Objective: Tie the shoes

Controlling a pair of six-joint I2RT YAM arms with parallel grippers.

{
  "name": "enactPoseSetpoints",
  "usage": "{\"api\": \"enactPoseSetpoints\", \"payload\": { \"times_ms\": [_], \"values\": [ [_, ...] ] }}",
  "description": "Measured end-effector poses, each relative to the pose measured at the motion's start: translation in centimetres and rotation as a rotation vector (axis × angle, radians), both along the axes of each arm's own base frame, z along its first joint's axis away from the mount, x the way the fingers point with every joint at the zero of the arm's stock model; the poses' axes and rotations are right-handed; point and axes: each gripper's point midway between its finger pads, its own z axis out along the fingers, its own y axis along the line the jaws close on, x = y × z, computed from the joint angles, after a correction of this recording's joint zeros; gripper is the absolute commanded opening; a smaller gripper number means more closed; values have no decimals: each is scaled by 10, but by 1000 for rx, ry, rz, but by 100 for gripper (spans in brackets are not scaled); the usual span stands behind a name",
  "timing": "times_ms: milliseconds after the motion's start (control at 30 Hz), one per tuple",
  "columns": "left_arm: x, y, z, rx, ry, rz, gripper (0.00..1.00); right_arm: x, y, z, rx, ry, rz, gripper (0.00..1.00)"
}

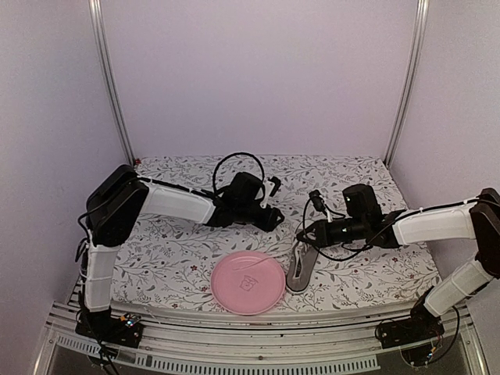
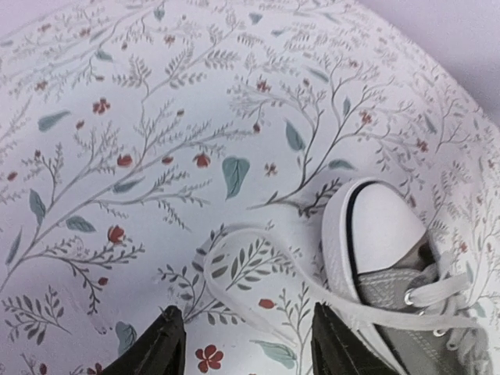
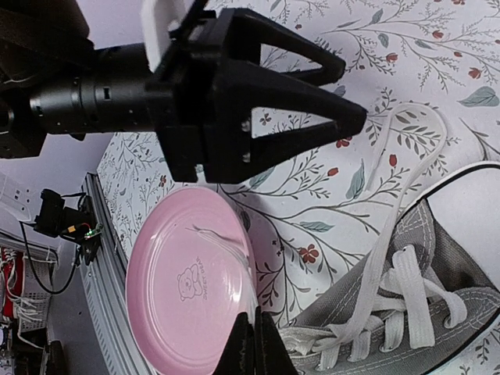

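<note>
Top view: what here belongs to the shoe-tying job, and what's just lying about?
Job:
- grey sneaker
- white laces
- left hand
- right hand

Lying about:
- pink plate
- floral table cover, only the work surface

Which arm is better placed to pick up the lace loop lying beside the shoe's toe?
Left. The left claw stands open with the lace loop just ahead of it; the right claw is shut by the plate.

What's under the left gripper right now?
Below the open left gripper: a loose white lace loop on the floral cloth, running to the grey sneaker beside it. Nothing held. The cloth covers the tabletop; the loop's near end is in view.
</note>
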Motion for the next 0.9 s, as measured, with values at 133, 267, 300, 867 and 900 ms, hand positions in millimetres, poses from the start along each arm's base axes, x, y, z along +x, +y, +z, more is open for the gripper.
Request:
{"api": "enactPoseSetpoints", "payload": {
  "times_ms": [133,267,300,867,900],
  "values": [
    [1,5,-28,70,106,35,49,0,0,0,0,1,0,2],
    [1,8,-32,36,179,84,49,0,0,0,2,4,-3,2],
    [-1,11,-36,31,202,88,50,0,0,0,2,4,-3,2],
    [18,-29,-48,-146,367,71,51,2,0,1,3,-1,-11,2],
    [20,-31,-49,-138,366,84,51,2,0,1,2,-2,-13,2]
  ]
}}
